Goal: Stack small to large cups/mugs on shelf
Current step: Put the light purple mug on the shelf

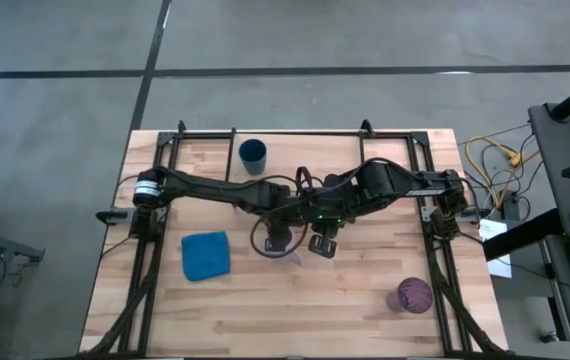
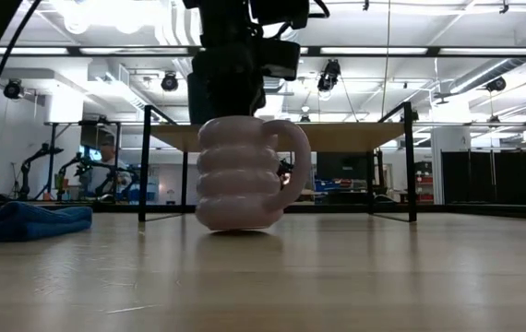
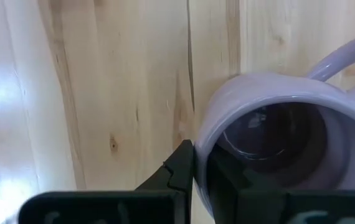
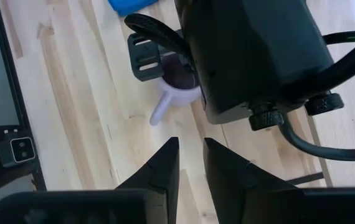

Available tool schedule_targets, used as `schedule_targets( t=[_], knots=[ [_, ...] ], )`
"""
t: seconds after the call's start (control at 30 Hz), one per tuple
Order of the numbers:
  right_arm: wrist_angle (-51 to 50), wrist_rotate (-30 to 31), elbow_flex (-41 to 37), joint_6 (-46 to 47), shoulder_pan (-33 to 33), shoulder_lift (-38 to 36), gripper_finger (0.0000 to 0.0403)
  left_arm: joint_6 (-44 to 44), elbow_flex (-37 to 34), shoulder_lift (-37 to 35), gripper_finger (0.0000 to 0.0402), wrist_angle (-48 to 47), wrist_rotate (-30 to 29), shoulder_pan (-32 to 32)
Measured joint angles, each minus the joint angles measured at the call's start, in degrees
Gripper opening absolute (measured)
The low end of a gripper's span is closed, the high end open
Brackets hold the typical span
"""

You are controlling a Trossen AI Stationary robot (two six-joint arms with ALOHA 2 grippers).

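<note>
The pale lavender ribbed mug (image 2: 245,175) stands upright with its base on the tabletop near the middle, and its handle (image 2: 295,152) points toward the table's right. My left gripper (image 1: 280,240) is shut on the mug's rim from above. My right gripper (image 1: 323,247) hangs just right of the mug, empty, with its fingers a narrow gap apart (image 4: 191,146). The small dark blue cup (image 1: 253,153) stands at the far side. The dark purple tumbler (image 1: 414,295) stands near the right front. The shelf (image 2: 337,136) shows in the low view behind the mug. My left gripper holds the mug's rim (image 3: 203,134) on the side away from the handle. One finger (image 3: 227,183) is inside the mug and the other finger (image 3: 180,171) is outside. The fingers point down from above. The mug stands upright on the table.
A flat blue cloth (image 1: 205,255) lies left of the mug, toward the near edge. Both arms meet over the table's middle, close together. Black frame rails run along the table's left and right sides.
</note>
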Motion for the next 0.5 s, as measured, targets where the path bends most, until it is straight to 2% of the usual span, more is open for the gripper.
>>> schedule_targets(
  t=[0.4,0.5],
  knots=[
    [0.0,0.0,0.0,-0.72,0.0,0.0,0.0068,0.04,-0.21,0.0,0.0014,1.8,0.04,0.02],
    [0.0,0.0,0.0,-0.72,0.0,-0.02,0.0068,-0.51,-0.21,0.01,0.0026,2.08,0.69,0.02]
  ],
)
